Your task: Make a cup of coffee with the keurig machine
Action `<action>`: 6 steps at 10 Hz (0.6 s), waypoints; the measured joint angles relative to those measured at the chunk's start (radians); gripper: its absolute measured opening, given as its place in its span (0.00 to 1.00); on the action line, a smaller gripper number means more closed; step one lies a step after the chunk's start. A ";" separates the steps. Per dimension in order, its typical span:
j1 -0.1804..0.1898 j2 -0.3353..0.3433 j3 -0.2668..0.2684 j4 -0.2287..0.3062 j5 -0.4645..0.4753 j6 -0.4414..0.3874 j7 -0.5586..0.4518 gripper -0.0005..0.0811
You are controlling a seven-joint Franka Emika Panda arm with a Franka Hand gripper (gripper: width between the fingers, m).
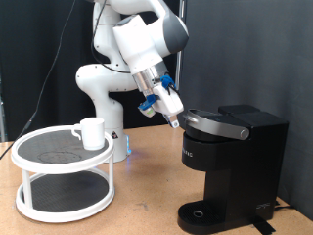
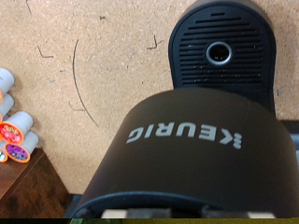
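Observation:
The black keurig machine (image 1: 235, 162) stands on the table at the exterior view's right, its rounded lid (image 1: 217, 123) down or nearly down. My gripper (image 1: 174, 119) is at the lid's front edge, fingertips just short of it. The white cup (image 1: 91, 131) stands on the top shelf of a round white rack (image 1: 65, 181) at the exterior view's left, apart from the gripper. In the wrist view the machine's front with the KEURIG lettering (image 2: 192, 135) fills the lower right part of the frame, with the round drip base (image 2: 220, 53) beyond it. The fingers barely show there.
Several coffee pods (image 2: 15, 136) with coloured tops lie on a small stand at the wrist view's edge. The robot's white base (image 1: 98, 88) stands behind the rack. The wooden tabletop (image 1: 147, 201) lies between the rack and the machine.

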 joint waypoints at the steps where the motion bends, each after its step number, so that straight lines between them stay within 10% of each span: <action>1: 0.000 -0.002 -0.008 0.003 0.020 -0.016 -0.025 0.01; 6: -0.003 -0.027 -0.053 0.001 0.040 -0.087 -0.118 0.01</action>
